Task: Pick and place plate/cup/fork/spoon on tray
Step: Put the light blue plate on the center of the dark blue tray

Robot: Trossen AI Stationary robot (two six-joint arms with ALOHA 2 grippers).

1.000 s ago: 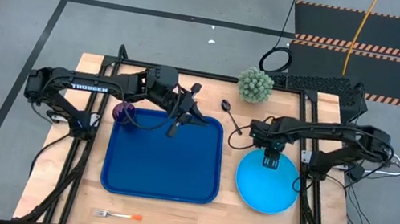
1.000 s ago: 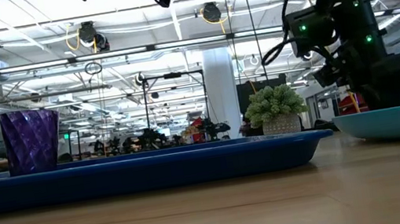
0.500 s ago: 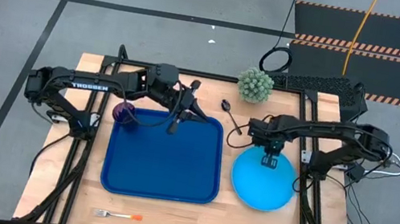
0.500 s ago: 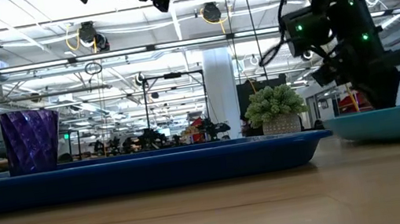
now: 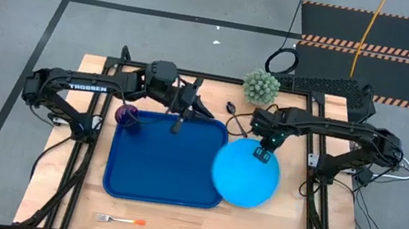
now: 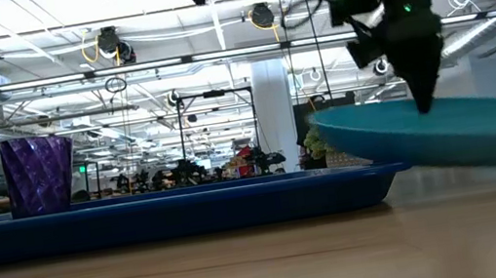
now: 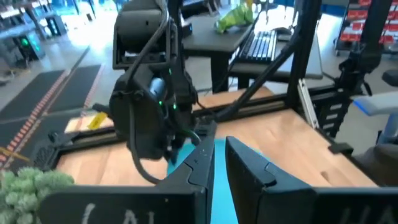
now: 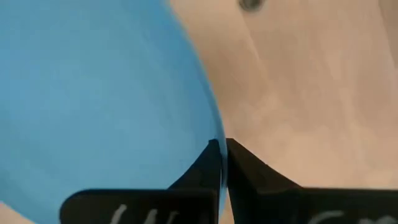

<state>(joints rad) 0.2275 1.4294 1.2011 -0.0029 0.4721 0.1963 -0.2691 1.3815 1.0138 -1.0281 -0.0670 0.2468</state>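
The plate is being held by its far rim in the pinched-shut right gripper, lifted off the table and tilted, with its left edge just overlapping the right rim of the tray. It is best being carried level and leftward until it is wholly over the tray's bare floor, clear of the cup in the far left corner, before being lowered and released. The left gripper, narrowly parted and holding nothing, is hanging over the tray's far edge, so room is being left tight there.
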